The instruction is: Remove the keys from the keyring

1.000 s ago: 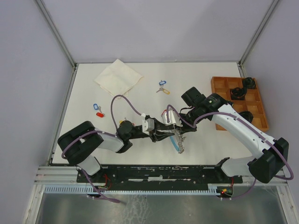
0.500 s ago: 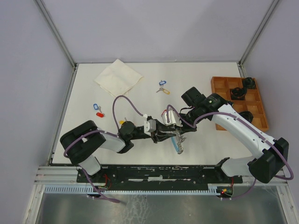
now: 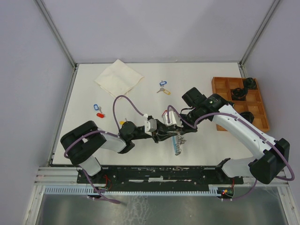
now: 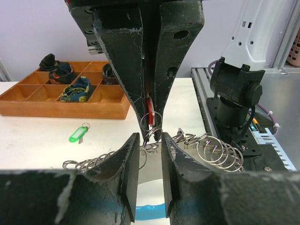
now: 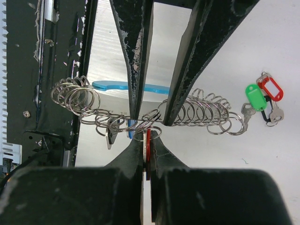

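Note:
The keyring, a long run of silvery rings joined to a light-blue band, hangs between both grippers above the table. My right gripper is shut on a red-tagged key, whose small split ring links into the chain. My left gripper faces it, jaws a little apart, straddling that split ring. In the top view the keyring dangles below the meeting grippers. Loose tagged keys lie at the back and left.
A wooden compartment tray with dark objects stands at the right. A folded cloth lies at the back left. Green- and red-tagged keys rest on the table near the right arm. The table's near edge has a black rail.
My left gripper's jaws have narrowed around the split ring and the left arm has crept slightly right. The right gripper keeps its grip unchanged.

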### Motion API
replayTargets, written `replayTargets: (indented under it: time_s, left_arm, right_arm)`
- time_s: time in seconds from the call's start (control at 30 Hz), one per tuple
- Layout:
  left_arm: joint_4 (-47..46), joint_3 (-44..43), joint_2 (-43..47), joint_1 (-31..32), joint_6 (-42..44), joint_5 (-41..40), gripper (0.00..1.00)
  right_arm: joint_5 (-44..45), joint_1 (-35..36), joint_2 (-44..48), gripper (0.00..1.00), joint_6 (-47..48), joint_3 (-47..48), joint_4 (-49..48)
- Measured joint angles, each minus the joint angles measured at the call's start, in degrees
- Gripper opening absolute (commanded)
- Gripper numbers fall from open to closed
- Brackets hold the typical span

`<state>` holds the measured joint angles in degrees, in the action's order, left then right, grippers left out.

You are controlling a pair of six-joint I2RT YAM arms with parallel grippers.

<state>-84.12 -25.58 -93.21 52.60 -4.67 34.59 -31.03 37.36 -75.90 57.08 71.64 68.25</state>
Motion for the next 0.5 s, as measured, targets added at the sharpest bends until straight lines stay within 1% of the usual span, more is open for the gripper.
replayTargets:
  time_s: [0.5]
  left_arm:
    - [-0.04,-0.76,-1.46,0.04,-0.26,0.02,0.3]
  right_arm:
    - [-0.02,0.0,0.0,0.01,0.02,0.0,0.02]
